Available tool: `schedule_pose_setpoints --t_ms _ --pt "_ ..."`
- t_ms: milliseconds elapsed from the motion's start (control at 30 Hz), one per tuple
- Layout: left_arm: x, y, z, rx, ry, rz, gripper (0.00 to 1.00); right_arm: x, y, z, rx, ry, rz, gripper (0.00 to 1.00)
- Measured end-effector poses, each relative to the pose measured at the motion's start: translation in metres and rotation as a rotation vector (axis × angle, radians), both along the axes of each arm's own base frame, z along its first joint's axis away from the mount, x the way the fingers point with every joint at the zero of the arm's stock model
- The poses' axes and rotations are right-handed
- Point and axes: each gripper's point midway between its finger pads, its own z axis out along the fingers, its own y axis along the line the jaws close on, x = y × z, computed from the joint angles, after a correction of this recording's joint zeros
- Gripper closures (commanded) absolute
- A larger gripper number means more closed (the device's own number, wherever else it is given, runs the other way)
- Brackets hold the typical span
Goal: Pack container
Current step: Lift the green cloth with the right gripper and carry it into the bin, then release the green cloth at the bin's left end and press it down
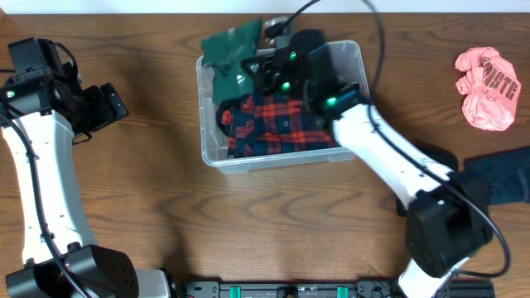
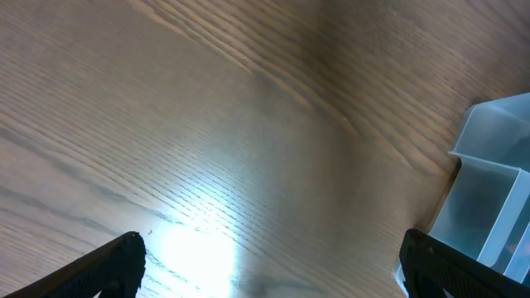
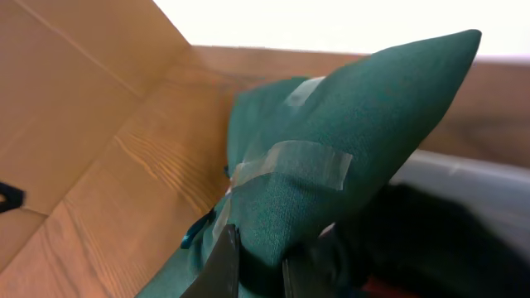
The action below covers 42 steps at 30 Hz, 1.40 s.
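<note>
Two left fingers [image 2: 112, 266] stand spread and empty above the grained wooden bench [image 1: 149, 190]. The container [image 1: 202, 116], mid-bench toward the far edge, looks light, rigid and slick, so its rim is probably the best hold. The right fingers [image 3: 222, 266] pinch a soft green cloth [image 3: 348, 108] over its back-left corner, above plaid fabric [image 1: 277, 124].

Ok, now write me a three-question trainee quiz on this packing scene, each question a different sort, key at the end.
1. Fill in: the crumpled pink garment lies on the table on the ___ arm's side.
2. Which lies inside the container? A. the pink garment B. the red plaid shirt C. nothing
3. True or false: the right gripper is shut on the green cloth, and the left gripper is open.
Key: 1 right; 2 B; 3 true.
</note>
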Motion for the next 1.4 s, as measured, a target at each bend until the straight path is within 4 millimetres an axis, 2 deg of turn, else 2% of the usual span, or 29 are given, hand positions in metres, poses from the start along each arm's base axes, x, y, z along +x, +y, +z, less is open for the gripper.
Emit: schedule_pose_setpoints --t_ms 233,267,333,367,467,533,600,700,800,1000,1100,1167,1233,1400 --pt "0.0 0.0 0.0 0.0 0.0 0.0 0.02 -0.006 0.012 -0.025 -0.021 0.08 -0.071 0.98" --pt "0.0 0.0 0.0 0.0 0.0 0.0 0.02 -0.006 0.012 -0.027 -0.023 0.086 -0.078 0.9" --pt "0.0 0.0 0.0 0.0 0.0 0.0 0.02 -0.006 0.009 -0.032 -0.033 0.109 -0.096 0.82" --pt "0.0 0.0 0.0 0.0 0.0 0.0 0.02 -0.007 0.008 -0.035 -0.04 0.123 -0.102 0.69" --pt "0.0 0.0 0.0 0.0 0.0 0.0 0.02 -0.01 0.004 -0.043 -0.06 0.154 -0.117 0.39" --pt "0.0 0.0 0.0 0.0 0.0 0.0 0.02 -0.012 0.003 -0.046 -0.074 0.163 -0.109 0.29" --pt "0.0 0.0 0.0 0.0 0.0 0.0 0.02 -0.016 0.003 -0.049 -0.093 0.165 -0.085 0.29" --pt "0.0 0.0 0.0 0.0 0.001 0.0 0.02 -0.019 0.002 -0.05 -0.127 0.144 -0.057 0.35" --pt "0.0 0.0 0.0 0.0 0.0 0.0 0.02 -0.019 0.001 -0.036 -0.157 0.063 -0.024 0.36" --pt "0.0 0.0 0.0 0.0 0.0 0.0 0.02 -0.016 -0.01 0.047 -0.182 -0.245 -0.009 0.39" --pt "0.0 0.0 0.0 0.0 0.0 0.0 0.02 -0.014 -0.011 0.062 -0.197 -0.317 -0.008 0.41" --pt "0.0 0.0 0.0 0.0 0.0 0.0 0.02 -0.01 -0.01 0.054 -0.22 -0.319 -0.005 0.42" --pt "0.0 0.0 0.0 0.0 0.0 0.0 0.02 -0.004 -0.006 0.034 -0.246 -0.305 0.002 0.42" --pt "0.0 0.0 0.0 0.0 0.0 0.0 0.02 0.014 0.01 -0.037 -0.307 -0.25 0.027 0.38"
